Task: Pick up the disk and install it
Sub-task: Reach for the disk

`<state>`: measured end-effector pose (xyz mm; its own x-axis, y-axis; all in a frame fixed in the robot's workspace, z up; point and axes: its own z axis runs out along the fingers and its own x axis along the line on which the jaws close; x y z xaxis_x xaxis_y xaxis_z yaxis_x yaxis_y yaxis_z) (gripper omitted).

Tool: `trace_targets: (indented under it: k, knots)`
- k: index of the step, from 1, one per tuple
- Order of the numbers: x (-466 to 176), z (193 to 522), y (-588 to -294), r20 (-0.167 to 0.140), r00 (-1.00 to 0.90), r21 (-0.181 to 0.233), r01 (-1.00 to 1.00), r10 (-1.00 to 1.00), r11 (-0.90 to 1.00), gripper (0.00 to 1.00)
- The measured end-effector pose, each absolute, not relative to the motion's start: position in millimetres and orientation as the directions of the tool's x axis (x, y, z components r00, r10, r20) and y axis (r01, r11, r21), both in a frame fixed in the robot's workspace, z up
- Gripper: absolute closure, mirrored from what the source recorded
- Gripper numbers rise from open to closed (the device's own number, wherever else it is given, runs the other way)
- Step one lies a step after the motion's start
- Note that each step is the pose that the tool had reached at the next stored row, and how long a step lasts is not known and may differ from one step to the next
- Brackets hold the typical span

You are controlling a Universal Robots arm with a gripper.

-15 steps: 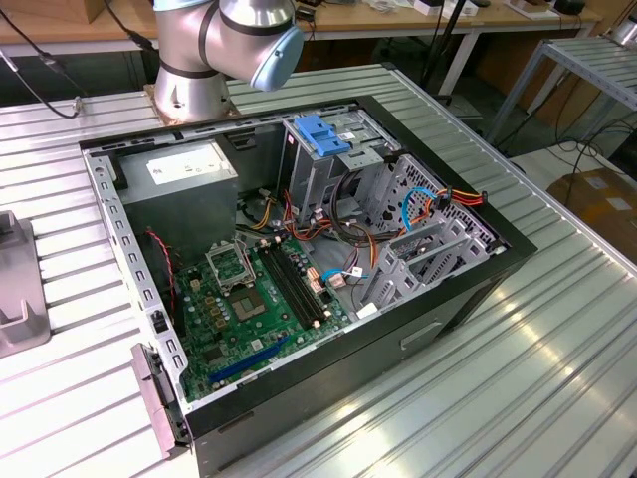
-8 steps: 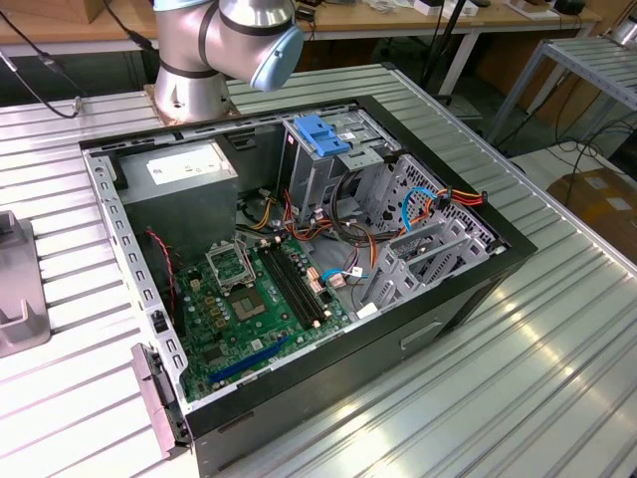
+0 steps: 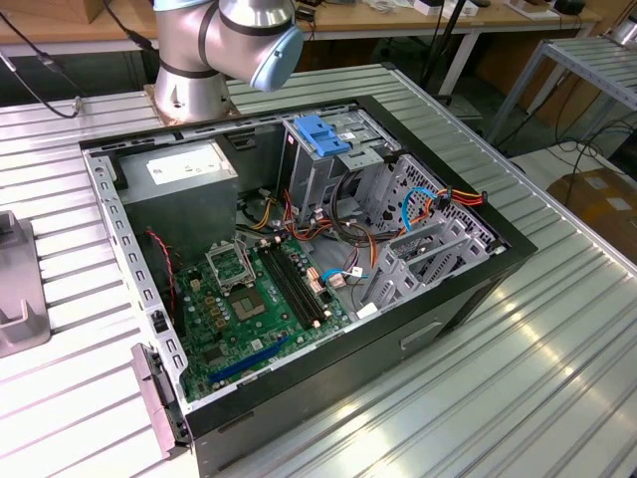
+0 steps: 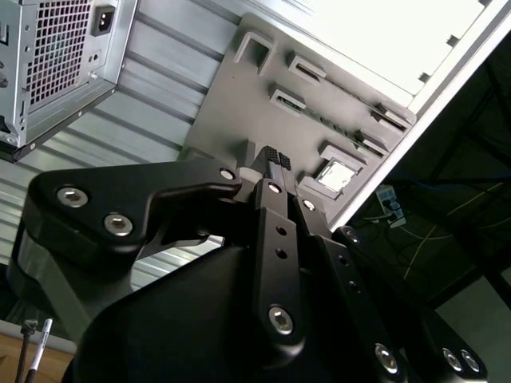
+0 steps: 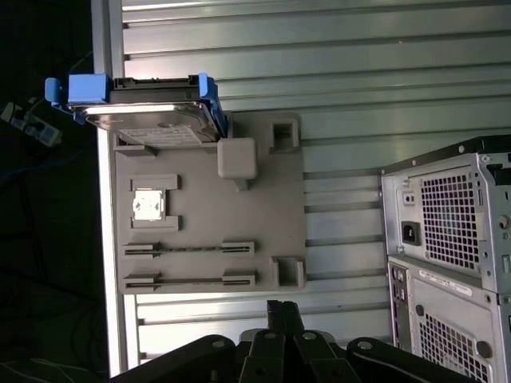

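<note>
While the gripper (image 5: 281, 306) hung empty, fingers together, the disk (image 5: 148, 112), grey metal with blue side rails, lay well apart at its eleven o'clock on a corner of the grey plate (image 5: 207, 231).

Can't see the underside of the disk (image 5: 148, 112) where it meets the grey fixture plate (image 5: 207, 231); can't make out its face under the glare. See just the fingertips of the gripper (image 5: 279, 309) in the first wrist view, rest cropped at the frame edge. Lose much of the plate behind the gripper body in the second wrist view. Lose the arm (image 3: 219, 45) past the exterior view's top edge. Get only part of the computer case (image 5: 447, 263) in the first wrist view.
</note>
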<state>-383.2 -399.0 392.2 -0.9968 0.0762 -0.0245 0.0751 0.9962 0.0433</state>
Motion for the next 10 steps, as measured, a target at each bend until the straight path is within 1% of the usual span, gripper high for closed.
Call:
trace_targets:
  k: [10]
  knots:
    - [-389.2, 392.1, -398.9, -0.025, -0.997, 0.043, 0.075, 0.076, 0.996, 0.90]
